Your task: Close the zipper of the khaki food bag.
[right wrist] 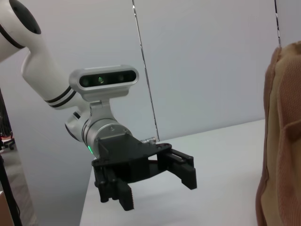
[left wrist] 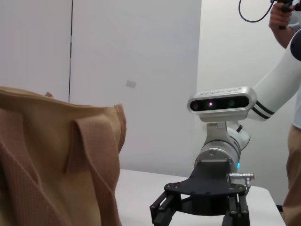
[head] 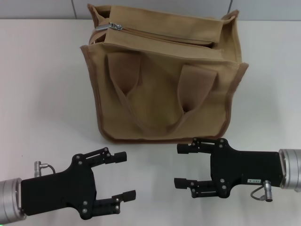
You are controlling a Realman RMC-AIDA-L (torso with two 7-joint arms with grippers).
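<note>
The khaki food bag [head: 162,87] stands upright at the back middle of the white table, a loop handle hanging down the front panel. The zipper [head: 164,36] runs along its top, with the silver pull tab [head: 115,27] at the bag's left end. My left gripper [head: 124,175] is open and empty, low over the table in front of the bag's left corner. My right gripper [head: 180,165] is open and empty, just in front of the bag's lower right. The left wrist view shows the bag [left wrist: 56,165] and the right gripper [left wrist: 200,214]. The right wrist view shows the left gripper [right wrist: 155,183] and the bag's edge [right wrist: 282,141].
The white table [head: 47,94] stretches out on both sides of the bag. A grey wall stands behind it. A person [left wrist: 294,141] stands beyond the table's right side in the left wrist view.
</note>
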